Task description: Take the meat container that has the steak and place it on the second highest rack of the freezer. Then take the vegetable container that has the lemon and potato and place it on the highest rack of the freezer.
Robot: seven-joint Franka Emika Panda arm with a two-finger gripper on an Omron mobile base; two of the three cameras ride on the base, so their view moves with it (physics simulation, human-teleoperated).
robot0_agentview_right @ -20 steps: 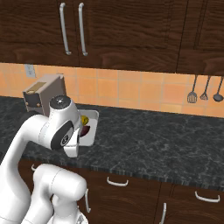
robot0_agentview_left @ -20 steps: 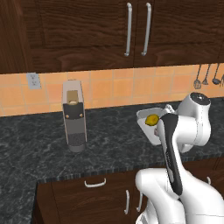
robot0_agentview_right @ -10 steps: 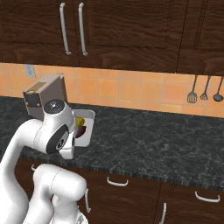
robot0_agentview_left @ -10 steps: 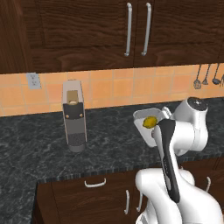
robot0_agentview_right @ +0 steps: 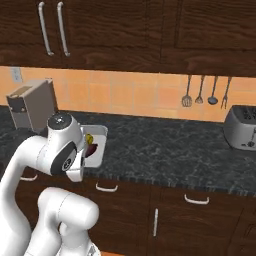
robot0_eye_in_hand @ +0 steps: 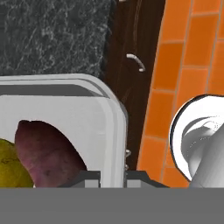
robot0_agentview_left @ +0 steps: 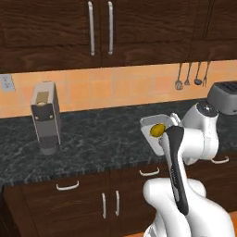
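Where the arm bends over the bench point(robot0_agentview_left: 92, 139), the vegetable container point(robot0_agentview_left: 155, 124) hangs in the air in front of the robot's upper arm, held roughly upright, with the lemon point(robot0_agentview_left: 157, 130) showing yellow inside it. From the right base view the tray point(robot0_agentview_right: 97, 142) sits just beside the white elbow, holding the lemon point(robot0_agentview_right: 89, 138) and the dark potato point(robot0_agentview_right: 92, 149) below it. In the hand view the potato point(robot0_eye_in_hand: 48, 153) lies against the lemon point(robot0_eye_in_hand: 11, 164) near the tray's rounded rim point(robot0_eye_in_hand: 114, 131).

The pincer point(robot0_eye_in_hand: 113, 178) is clamped on that rim, one fingertip point(robot0_eye_in_hand: 89, 178) inside the wall and the other outside; the contact itself is at the frame's edge, so probably a thin pinch on the wall alone.

The bench is black speckled stone over dark wooden cabinets point(robot0_agentview_right: 200, 215). A coffee machine point(robot0_agentview_left: 45, 118) stands at the left, a toaster point(robot0_agentview_right: 241, 127) at the right, and utensils point(robot0_agentview_right: 200, 92) hang on the orange tiled wall.
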